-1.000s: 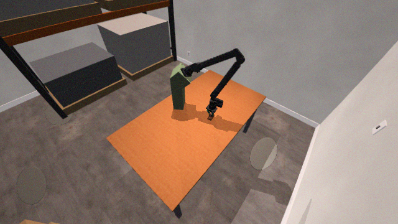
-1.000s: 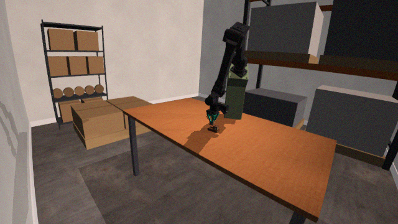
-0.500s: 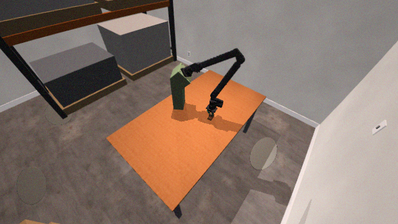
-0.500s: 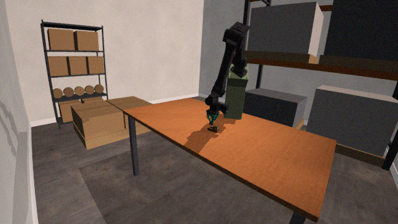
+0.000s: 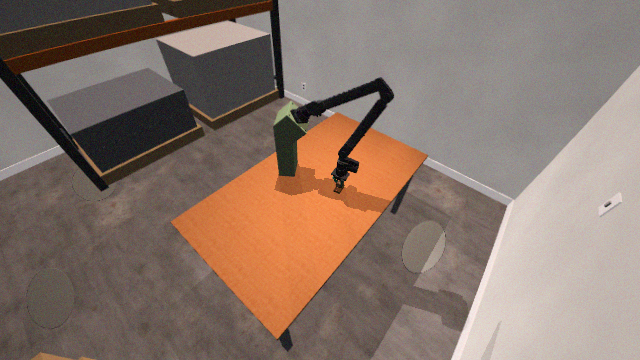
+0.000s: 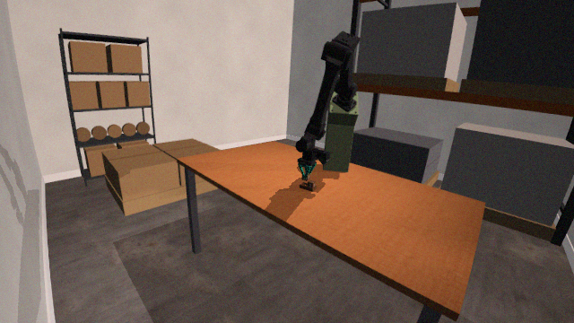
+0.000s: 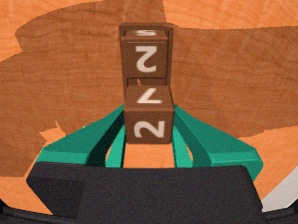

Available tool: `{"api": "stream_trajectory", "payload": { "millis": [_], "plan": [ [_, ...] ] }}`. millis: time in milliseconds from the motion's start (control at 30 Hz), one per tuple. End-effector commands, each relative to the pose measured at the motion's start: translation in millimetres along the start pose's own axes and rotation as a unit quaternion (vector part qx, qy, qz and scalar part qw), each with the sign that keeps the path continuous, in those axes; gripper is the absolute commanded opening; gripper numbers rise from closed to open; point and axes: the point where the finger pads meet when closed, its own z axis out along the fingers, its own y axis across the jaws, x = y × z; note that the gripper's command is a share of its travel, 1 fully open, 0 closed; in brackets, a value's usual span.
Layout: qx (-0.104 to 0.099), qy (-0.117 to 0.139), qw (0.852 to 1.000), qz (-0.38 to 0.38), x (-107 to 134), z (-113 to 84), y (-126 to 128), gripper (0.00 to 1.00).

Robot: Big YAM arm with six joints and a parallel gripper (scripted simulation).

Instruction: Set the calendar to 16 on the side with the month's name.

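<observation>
The claw (image 5: 338, 185) (image 6: 307, 178) (image 7: 149, 111) pinches one cube (image 7: 149, 114); the other cube (image 7: 145, 59) sits just beyond, in the tray (image 5: 337, 191) (image 6: 308, 188) (image 7: 122, 60).

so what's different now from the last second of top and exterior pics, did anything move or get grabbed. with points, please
Nothing visibly changed: the arm (image 5: 364, 124) (image 6: 324, 99), the claw (image 5: 339, 185) (image 6: 306, 178) (image 7: 149, 111) and the tray (image 6: 306, 186) (image 7: 171, 52) look to be where they were. Whether a cube shifted slightly is too small to tell.
</observation>
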Motion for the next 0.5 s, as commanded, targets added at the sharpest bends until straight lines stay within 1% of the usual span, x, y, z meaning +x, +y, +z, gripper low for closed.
{"api": "stream_trajectory", "payload": {
  "millis": [0,467],
  "plan": [
    [-0.010,-0.006,1.000,0.005,-5.9,4.1,12.3,0.28],
    [-0.008,-0.004,1.000,0.005,-1.6,3.6,10.2,0.28]
  ]
}}
